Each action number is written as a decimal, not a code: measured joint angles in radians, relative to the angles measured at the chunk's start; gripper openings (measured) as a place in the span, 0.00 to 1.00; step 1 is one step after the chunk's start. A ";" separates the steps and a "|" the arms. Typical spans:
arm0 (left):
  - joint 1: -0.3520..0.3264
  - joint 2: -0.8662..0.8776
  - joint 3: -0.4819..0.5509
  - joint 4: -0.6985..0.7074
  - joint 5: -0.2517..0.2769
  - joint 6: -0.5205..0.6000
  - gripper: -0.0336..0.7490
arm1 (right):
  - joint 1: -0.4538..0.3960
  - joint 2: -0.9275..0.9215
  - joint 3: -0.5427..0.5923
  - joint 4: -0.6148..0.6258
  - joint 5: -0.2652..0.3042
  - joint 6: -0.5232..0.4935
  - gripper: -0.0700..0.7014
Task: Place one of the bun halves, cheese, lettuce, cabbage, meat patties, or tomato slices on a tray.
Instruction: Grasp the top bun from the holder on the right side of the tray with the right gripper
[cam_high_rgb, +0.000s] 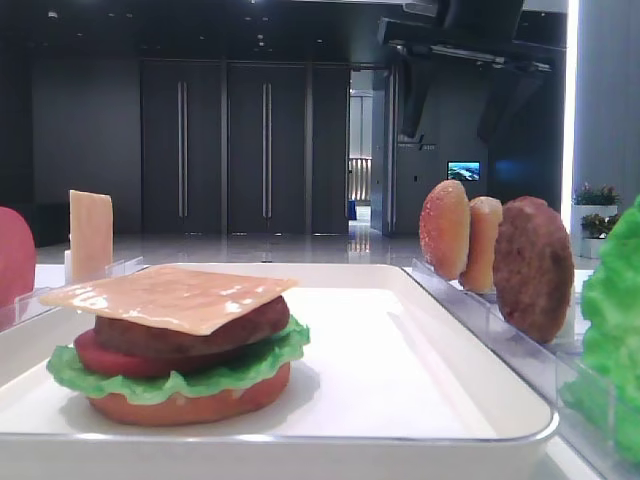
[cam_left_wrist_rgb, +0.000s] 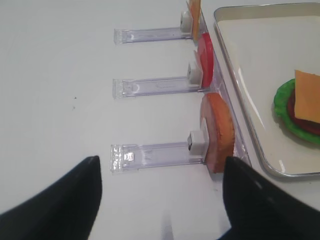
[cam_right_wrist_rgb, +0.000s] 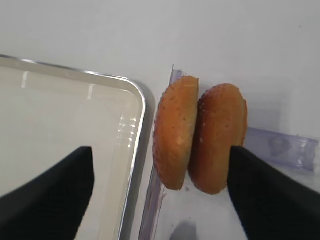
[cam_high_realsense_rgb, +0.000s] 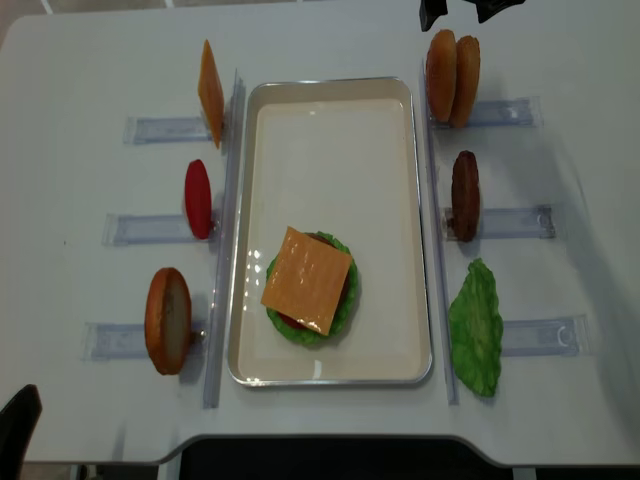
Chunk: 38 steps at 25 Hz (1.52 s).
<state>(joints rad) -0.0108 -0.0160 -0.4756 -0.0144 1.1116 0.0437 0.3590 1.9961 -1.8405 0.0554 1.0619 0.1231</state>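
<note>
Partly built burger on white tray (cam_high_realsense_rgb: 400, 150): bottom bun, lettuce (cam_high_realsense_rgb: 345, 300), tomato, patty, cheese slice (cam_high_realsense_rgb: 307, 279) on top, sitting toward near-left of tray. Top bun (cam_right_wrist_rgb: 175, 131) still missing from stack; stands on edge in clear rack (cam_right_wrist_rgb: 280, 145) at far right, just beside tray rim, touching a second paler bun half (cam_right_wrist_rgb: 217, 137) on its right. Right gripper (cam_right_wrist_rgb: 160, 192) hovering above this pair, fingers spread wide, holding nothing, one finger over tray side, other finger right of paler bun half; both buns between the fingers, so likely too wide a straddle for one piece. Left gripper (cam_left_wrist_rgb: 160, 195) parked near left rack, fingers apart, empty, close to reddish bottom bun (cam_left_wrist_rgb: 218, 131) standing in nearest left rack. Spare patty (cam_high_realsense_rgb: 464, 195) and spare lettuce leaf (cam_high_realsense_rgb: 475, 328) in right racks, tomato slice (cam_high_realsense_rgb: 198, 198) and spare cheese (cam_high_realsense_rgb: 210, 78) in left racks. Judged handling: plastic toy bun, light, stiff, glossy dome so probably slippery; no crush risk. Best hold across flat face and dome at upper edge, above rack slot, fingers slipped between the two touching halves. Risk: dragging neighbour bun out too, or tipping both off rack. Then lift straight up before swinging toward stack, lay flat side down on cheese.
</note>
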 joint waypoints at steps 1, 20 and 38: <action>0.000 0.000 0.000 0.000 0.000 0.000 0.78 | 0.000 0.003 0.000 0.000 -0.006 0.000 0.77; 0.000 0.000 0.000 0.000 0.000 0.000 0.78 | 0.000 0.084 0.000 -0.007 -0.109 0.000 0.78; 0.000 0.000 0.000 0.000 0.000 0.000 0.78 | 0.000 0.086 0.000 -0.007 -0.101 0.000 0.77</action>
<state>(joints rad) -0.0108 -0.0160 -0.4756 -0.0144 1.1116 0.0437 0.3590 2.0820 -1.8405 0.0488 0.9607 0.1231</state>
